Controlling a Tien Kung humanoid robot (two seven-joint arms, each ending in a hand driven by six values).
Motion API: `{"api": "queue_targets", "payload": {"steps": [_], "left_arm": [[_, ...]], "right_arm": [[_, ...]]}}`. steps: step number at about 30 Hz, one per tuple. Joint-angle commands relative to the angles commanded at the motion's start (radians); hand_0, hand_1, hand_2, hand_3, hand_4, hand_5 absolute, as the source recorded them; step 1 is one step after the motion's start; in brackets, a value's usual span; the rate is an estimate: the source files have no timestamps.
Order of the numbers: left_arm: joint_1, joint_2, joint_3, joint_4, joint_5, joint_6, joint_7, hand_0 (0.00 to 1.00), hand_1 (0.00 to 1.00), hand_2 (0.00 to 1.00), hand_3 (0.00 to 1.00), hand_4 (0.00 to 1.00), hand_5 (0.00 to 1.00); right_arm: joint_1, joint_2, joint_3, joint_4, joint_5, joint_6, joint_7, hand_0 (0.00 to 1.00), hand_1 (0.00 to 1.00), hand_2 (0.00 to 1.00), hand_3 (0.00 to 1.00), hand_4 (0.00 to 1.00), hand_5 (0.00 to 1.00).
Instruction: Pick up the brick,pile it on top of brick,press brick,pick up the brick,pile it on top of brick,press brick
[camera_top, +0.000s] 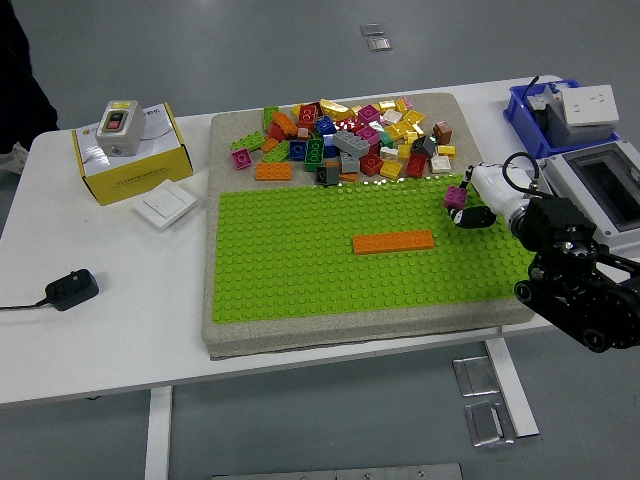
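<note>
Brick, magenta, small (456, 195): held in the fingertips of the right hand (478, 203), above the right part of the green studded baseplate (300, 260), just near of the loose pile. Judged light, rigid and smooth-sided; a pinch across two opposite side walls suits it, leaving studs and underside free for mating.

Brick, orange, long flat plate (393, 241): lying on the baseplate right of centre, near and left of the held brick; likely the stacking target. Needs square alignment, then a firm downward press.

Loose brick pile (350, 140): mixed colours, on the far part of the grey mat (225, 335).

Left hand: not seen.

Also on the white table (100, 330): yellow box (132, 150), white switch (166, 207), black plug adapter (72, 288), all left; blue bin (530, 110), far right.
</note>
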Motion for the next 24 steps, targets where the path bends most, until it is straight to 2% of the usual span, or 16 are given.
{"api": "queue_targets", "payload": {"steps": [4, 8, 17, 24], "left_arm": [[0.000, 0.000, 0.000, 0.000, 0.001, 0.000, 0.000, 0.665, 0.664, 0.640, 0.630, 0.338, 0.538], [-0.001, -0.002, 0.002, 0.000, 0.001, -0.001, -0.001, 0.665, 0.664, 0.640, 0.631, 0.337, 0.538], [-0.002, -0.001, 0.003, 0.000, 0.000, -0.001, 0.002, 0.665, 0.664, 0.639, 0.631, 0.338, 0.538], [-0.002, 0.000, 0.002, 0.000, 0.002, -0.001, 0.002, 0.666, 0.664, 0.639, 0.631, 0.338, 0.538]], "right_arm": [[0.004, 0.002, -0.038, 0.068, -0.010, -0.012, 0.008, 0.960, 0.906, 0.924, 0.609, 0.577, 0.433], [0.013, 0.026, -0.091, 0.139, -0.006, -0.032, 0.030, 0.956, 0.901, 0.913, 0.588, 0.563, 0.423], [0.023, 0.074, -0.146, 0.110, 0.017, -0.042, 0.053, 0.951, 0.895, 0.907, 0.587, 0.558, 0.422], [0.024, 0.105, -0.182, 0.060, 0.042, -0.049, 0.076, 0.945, 0.886, 0.893, 0.581, 0.552, 0.417]]}}
